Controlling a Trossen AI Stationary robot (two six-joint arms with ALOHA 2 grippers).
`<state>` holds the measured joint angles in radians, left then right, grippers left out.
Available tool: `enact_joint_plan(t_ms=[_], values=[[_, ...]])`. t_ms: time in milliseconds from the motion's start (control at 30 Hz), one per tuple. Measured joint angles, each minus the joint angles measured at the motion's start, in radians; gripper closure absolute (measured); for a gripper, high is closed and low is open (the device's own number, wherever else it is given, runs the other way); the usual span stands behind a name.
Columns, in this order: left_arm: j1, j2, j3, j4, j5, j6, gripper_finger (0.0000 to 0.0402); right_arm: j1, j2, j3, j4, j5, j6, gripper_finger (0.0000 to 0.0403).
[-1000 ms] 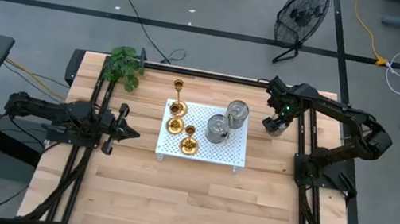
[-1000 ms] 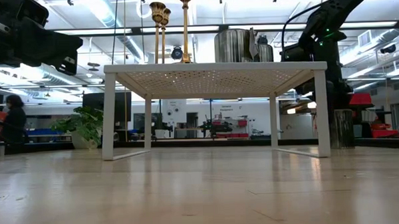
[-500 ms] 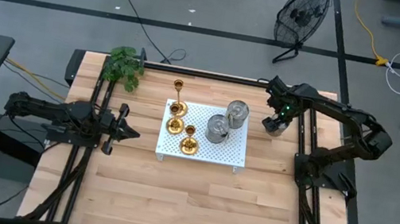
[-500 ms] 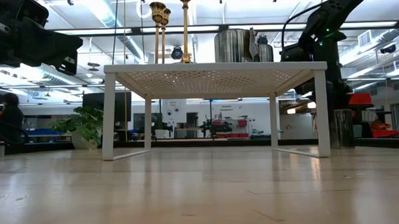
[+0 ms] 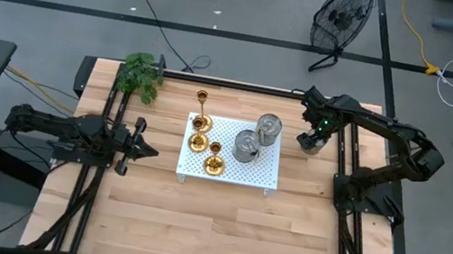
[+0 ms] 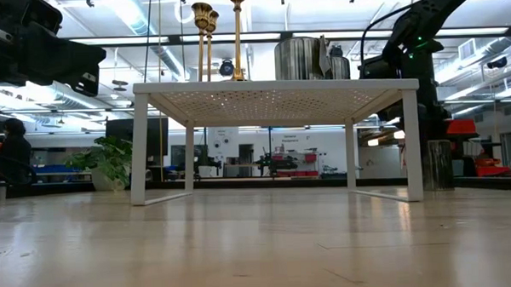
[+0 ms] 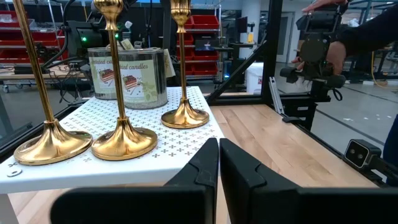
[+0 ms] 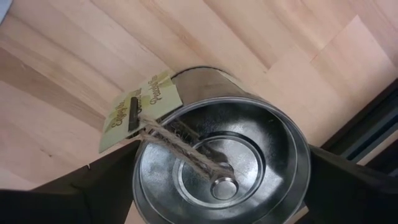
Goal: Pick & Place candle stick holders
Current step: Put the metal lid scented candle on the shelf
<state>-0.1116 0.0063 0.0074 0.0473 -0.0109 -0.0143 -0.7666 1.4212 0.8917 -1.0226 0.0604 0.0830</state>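
Three gold candle stick holders [image 5: 198, 141] with slim stems stand by their round bases on the left part of a white perforated stand [image 5: 269, 172]. The left wrist view shows them in a row [image 7: 124, 140]. My left gripper [image 5: 148, 149] waits shut at the table's left, pointing level at the stand. My right gripper [image 5: 311, 142] points down beside the stand's right side, wide open. Its fingers stand on either side of a silver tin [image 8: 217, 162] that sits on the table. My right gripper comes at the tin from above, one finger [image 8: 106, 183] by each side of the rim [image 8: 140, 186]. The tin stands upright on the table. Whether the fingers touch its wall, I cannot tell.
Two more silver tins [image 5: 269, 128] [image 5: 246, 146] stand on the right part of the stand. A small green plant [image 5: 141, 75] is at the far left corner. Bare wood lies toward the near edge [image 5: 218, 235]. A person [image 6: 13, 152] is in the room beyond.
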Motion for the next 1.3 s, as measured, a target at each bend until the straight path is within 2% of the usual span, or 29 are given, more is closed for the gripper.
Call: enact_joint_plan(t_ms=[167,567,767,1300], values=[[0.000,0.000,0.000,0.000,0.000,0.000,0.0383,0.000,0.000,0.000,0.000,-0.001,-0.001,0.0031],[0.000,0.000,0.000,0.000,0.000,0.000,0.0383,0.000,0.000,0.000,-0.002,-0.001,-0.012,0.0032],[0.000,0.000,0.000,0.000,0.000,0.000,0.0383,0.001,0.001,0.006,-0.056,-0.017,-0.028,0.0033],[0.000,0.000,0.000,0.000,0.000,0.000,0.0383,0.049,0.001,0.236,-0.296,-0.029,-0.090,0.0034]])
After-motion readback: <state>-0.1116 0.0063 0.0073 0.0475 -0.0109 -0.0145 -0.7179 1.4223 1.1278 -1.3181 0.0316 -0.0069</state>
